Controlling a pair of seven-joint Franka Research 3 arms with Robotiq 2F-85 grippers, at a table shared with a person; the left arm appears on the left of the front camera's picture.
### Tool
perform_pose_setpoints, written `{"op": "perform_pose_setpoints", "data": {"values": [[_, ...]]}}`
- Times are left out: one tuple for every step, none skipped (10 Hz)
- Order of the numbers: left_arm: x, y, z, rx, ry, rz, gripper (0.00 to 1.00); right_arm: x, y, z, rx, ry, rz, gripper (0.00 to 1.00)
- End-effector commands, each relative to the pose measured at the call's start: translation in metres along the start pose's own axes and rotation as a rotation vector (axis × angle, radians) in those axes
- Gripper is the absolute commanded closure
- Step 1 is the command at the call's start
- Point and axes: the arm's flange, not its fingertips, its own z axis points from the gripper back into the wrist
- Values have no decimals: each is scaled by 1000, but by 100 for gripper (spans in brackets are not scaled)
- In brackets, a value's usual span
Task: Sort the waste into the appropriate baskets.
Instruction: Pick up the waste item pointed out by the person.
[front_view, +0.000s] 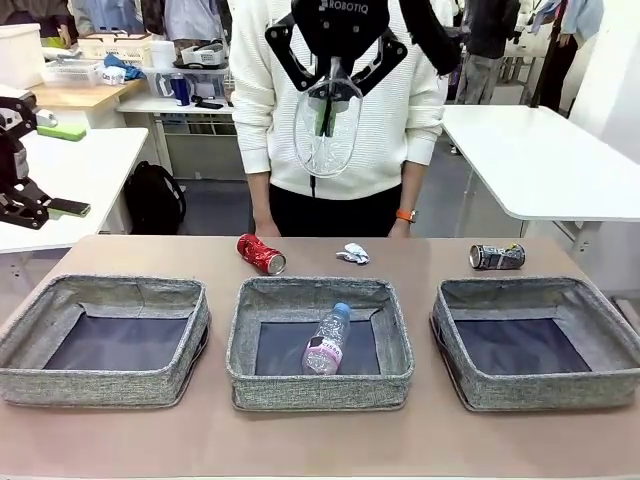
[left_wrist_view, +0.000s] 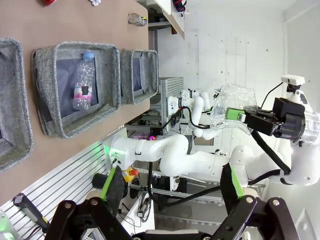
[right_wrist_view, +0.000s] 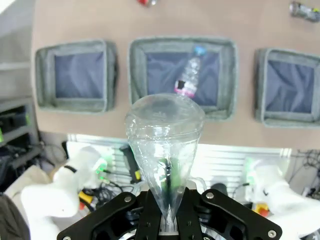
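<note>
Beyond 3 baskets (front_view: 100, 385), front view lines up red can (front_view: 261, 254), paper wad (front_view: 352, 253), dark blue can (front_view: 497, 257); the middle basket (front_view: 320, 385) holds the pink-label bottle (front_view: 326, 340). Left wrist view adds the left gripper (left_wrist_view: 170, 187), spread, empty. Above, the right gripper (front_view: 325, 105) clamps the clear label-less bottle (front_view: 327, 140).

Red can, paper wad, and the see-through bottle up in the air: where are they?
red can (front_view: 261, 254), front view, middle of its side.
small white paper wad (front_view: 352, 253), front view, its crumpled middle.
clear label-less bottle (front_view: 335, 142), front view, its rounded lower body.
</note>
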Motion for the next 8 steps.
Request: {"op": "perform_pose_setpoints", "data": {"values": [[-2, 0, 1, 6, 7, -11, 0, 7, 12, 6, -10, -36, -59, 99], [-2, 0, 1, 6, 7, -11, 0, 9, 14, 10, 2, -28, -56, 99], [-2, 0, 1, 6, 7, -11, 0, 12, 16, 12, 5, -27, -64, 99], [-2, 0, 1, 6, 7, -11, 0, 16, 16, 13, 9, -25, -75, 99], [-2, 0, 1, 6, 7, -11, 0, 24, 15, 10, 15, -17, -82, 99], [-2, 0, 1, 6, 7, -11, 0, 13, 7, 8, 17, -14, -51, 99], [-2, 0, 1, 6, 7, -11, 0, 13, 7, 8, 17, -14, -51, 99], [-2, 0, 1, 6, 7, -11, 0, 13, 7, 8, 17, -14, -51, 99]]}}
